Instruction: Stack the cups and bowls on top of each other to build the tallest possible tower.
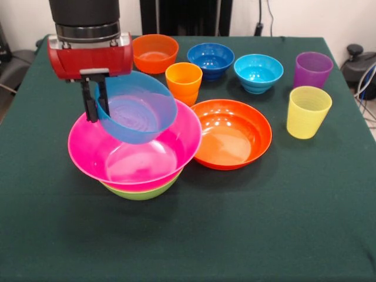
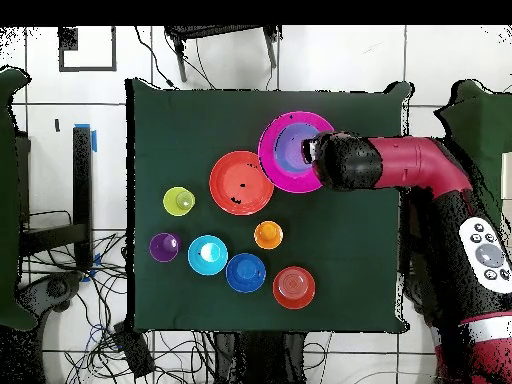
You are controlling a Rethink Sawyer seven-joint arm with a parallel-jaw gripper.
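The tower is a big pink bowl [image 1: 126,158] [image 2: 283,170] nested in a lime green bowl [image 1: 141,192]. My gripper [image 1: 94,100] [image 2: 310,150] is shut on the rim of a blue bowl [image 1: 138,111] [image 2: 293,147], holding it tilted just above the pink bowl. To the right lies a shallow orange bowl [image 1: 232,134] [image 2: 241,183]. Farther back stand an orange cup [image 1: 184,82] [image 2: 268,235], a small orange bowl [image 1: 155,53] [image 2: 294,288], a dark blue bowl [image 1: 210,60] [image 2: 245,272] and a cyan bowl [image 1: 258,73] [image 2: 207,255]. A purple cup [image 1: 312,69] [image 2: 164,247] and a yellow cup [image 1: 308,111] [image 2: 179,201] stand at the right.
A dark green cloth [image 1: 247,229] [image 2: 350,270] covers the table. My red arm [image 2: 420,175] reaches over the table's right edge in the overhead view. Cables [image 2: 180,350] lie on the floor around the table.
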